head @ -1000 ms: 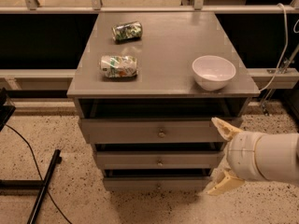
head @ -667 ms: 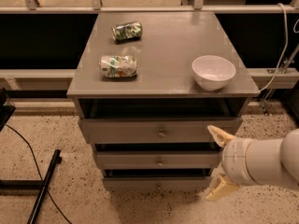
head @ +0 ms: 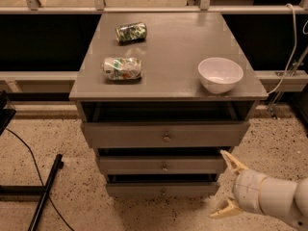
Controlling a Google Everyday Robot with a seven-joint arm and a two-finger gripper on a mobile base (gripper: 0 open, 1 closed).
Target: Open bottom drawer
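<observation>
Jaws spread wide and empty, our gripper [head: 228,186] hovers low on the right, just beside the right end of the bottom drawer [head: 139,189], which looks shut. We judge it stiff, fairly light wood that slides. The tiny centre knob [head: 162,192], left of the jaws, is the only hold.

My cream two-finger gripper [head: 226,186] hangs low at the right, just beside the lower drawers with fingers spread, but its white arm [head: 284,203] runs off the right and bottom edges. The shallow grey wooden bottom drawer [head: 162,189] shows me only its front: its centre knob is too small to make out and its inside is hidden in shadow. I cannot read the print on the nearer crumpled green-and-white can [head: 122,68].
</observation>
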